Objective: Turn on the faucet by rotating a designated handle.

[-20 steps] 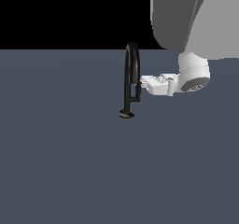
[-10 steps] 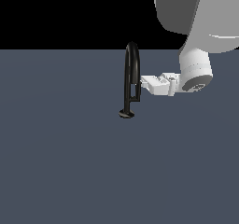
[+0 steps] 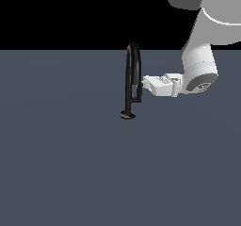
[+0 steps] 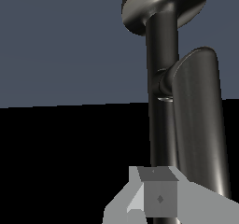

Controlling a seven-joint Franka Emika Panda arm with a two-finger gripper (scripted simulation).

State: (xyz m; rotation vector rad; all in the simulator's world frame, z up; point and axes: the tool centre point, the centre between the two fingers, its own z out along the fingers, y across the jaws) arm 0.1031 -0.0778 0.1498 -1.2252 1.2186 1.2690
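The glossy black faucet (image 3: 128,74) stands on the dark grey floor, its arched spout high and its round base low. The handle (image 3: 138,93) is a short black lever that hangs parallel to the stem, on the side toward the exterior view's right. My gripper (image 3: 144,83) reaches in level from that side, its tips at the handle's upper end. Whether they touch is not clear. In the wrist view the faucet stem (image 4: 162,55) and the handle (image 4: 198,125) loom close beyond my gripper (image 4: 158,195). No gap shows between the fingers, and nothing is held.
A flat dark grey floor (image 3: 70,164) spreads all around the faucet, with black background above its far edge. My white arm (image 3: 200,69) comes down from the upper part of the exterior view's right.
My arm's upper links have shifted a little toward the exterior view's right. The fingertips stay by the handle's upper end. The handle looks unmoved.
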